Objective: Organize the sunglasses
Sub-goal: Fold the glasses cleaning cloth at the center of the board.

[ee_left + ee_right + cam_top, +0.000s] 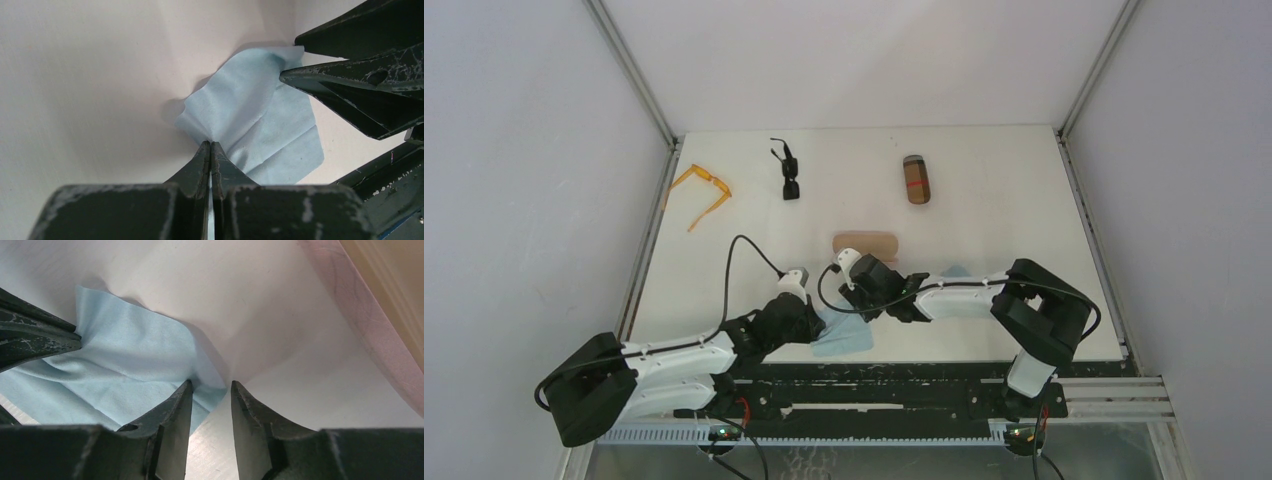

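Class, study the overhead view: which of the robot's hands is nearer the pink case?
Right. The right hand sits just on the near side of the pink case, at the blue cloth's corner. The left hand is closer to the near edge and left, pinching that cloth.

The top external camera looks down from high above the near edge across the whole table (1004,200), while the wrist cameras sit very close behind the left gripper (210,146) and the right gripper (210,387), facing the same light-blue cloth (846,340) from opposite sides.
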`<control>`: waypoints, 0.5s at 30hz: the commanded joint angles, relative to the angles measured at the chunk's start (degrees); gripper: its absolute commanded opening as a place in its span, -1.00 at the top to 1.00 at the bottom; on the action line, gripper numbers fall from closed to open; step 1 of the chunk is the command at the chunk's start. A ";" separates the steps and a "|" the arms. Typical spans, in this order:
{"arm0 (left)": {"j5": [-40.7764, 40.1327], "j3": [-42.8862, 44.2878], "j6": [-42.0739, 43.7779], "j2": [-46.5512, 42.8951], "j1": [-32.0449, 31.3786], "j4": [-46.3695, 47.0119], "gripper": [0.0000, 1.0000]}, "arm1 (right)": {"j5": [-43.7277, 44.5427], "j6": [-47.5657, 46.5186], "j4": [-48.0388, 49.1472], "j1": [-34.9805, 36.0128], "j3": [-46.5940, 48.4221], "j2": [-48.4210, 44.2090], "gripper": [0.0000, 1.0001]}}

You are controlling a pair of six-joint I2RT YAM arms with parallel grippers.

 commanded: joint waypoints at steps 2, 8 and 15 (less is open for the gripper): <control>0.87 1.20 1.04 0.60 0.24 0.30 0.93 | -0.77 -1.16 1.70 -0.35 1.63 -0.88 0.30; 0.84 1.31 1.02 0.79 0.32 0.29 0.95 | -2.25 -1.10 2.02 -1.29 1.63 -1.38 0.43; 0.76 1.23 0.95 0.34 0.32 0.04 0.95 | -5.34 -0.97 2.89 -2.75 1.63 -1.25 0.33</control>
